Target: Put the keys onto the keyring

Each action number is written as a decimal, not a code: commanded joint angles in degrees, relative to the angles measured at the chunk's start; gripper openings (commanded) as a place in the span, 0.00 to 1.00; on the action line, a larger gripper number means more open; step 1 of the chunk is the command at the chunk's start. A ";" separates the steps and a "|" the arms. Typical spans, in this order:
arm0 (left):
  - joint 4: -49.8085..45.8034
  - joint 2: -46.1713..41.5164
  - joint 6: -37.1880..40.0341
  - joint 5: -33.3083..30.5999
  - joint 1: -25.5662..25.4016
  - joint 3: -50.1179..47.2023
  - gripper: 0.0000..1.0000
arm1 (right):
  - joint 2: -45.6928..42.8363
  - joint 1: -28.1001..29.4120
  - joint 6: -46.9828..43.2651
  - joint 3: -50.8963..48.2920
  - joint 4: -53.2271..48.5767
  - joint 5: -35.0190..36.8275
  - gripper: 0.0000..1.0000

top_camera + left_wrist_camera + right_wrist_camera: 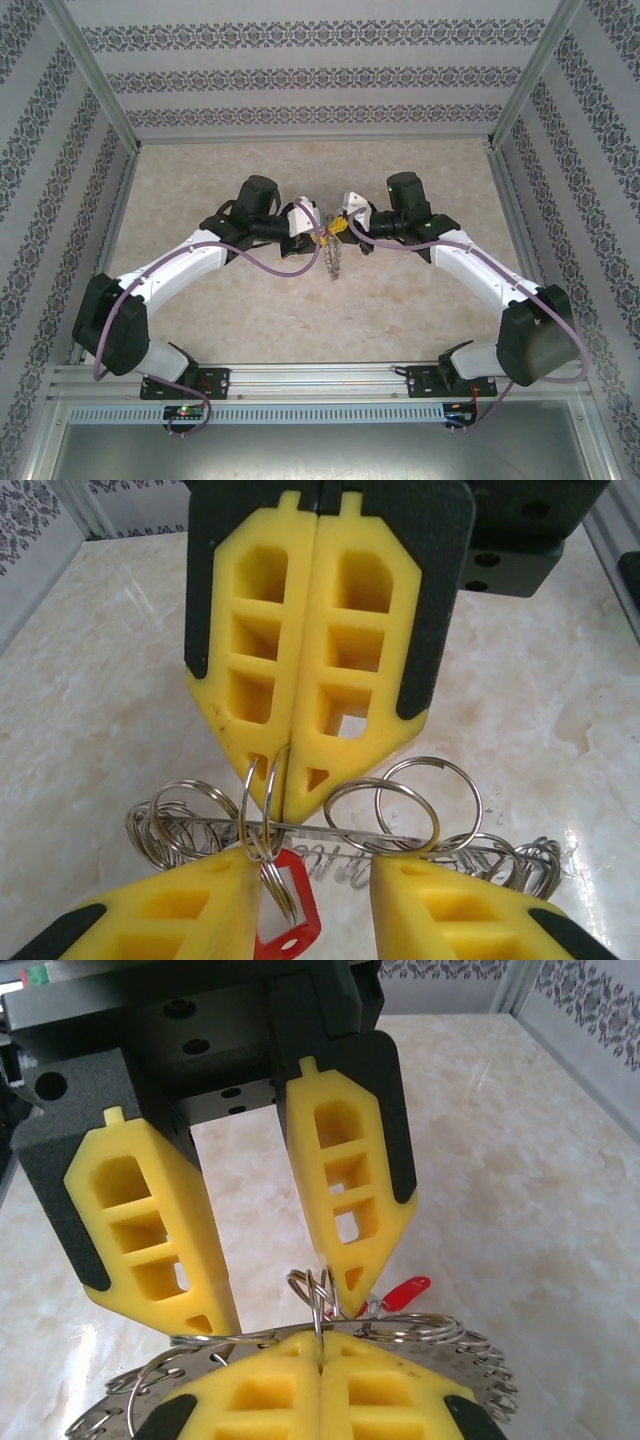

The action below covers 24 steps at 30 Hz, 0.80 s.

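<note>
The keyring, crowded with silver split rings, sits at mid-counter between the two claws. The right claw, pressed together, pinches one ring. The left claw stands spread, a red-headed key between its fingers.

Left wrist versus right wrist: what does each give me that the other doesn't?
Left wrist: the red key close up, its slotted head between the open left pincer's fingers; the right pincer shut, face-on. Right wrist: the left pincer's parted fingers face-on, red key behind them. Both: the right pincer pinching a ring of the keyring.
</note>
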 commanded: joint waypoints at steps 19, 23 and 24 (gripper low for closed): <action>-5.26 -6.74 4.60 11.75 9.20 0.79 0.42 | -2.17 1.99 -2.42 0.46 7.40 -4.74 0.00; -3.41 -6.87 2.98 13.14 9.35 0.21 0.42 | -2.04 2.03 -1.20 0.17 9.06 -4.71 0.00; -2.78 -6.95 2.55 13.78 9.27 0.13 0.42 | -2.03 2.07 -1.05 0.12 9.23 -4.73 0.00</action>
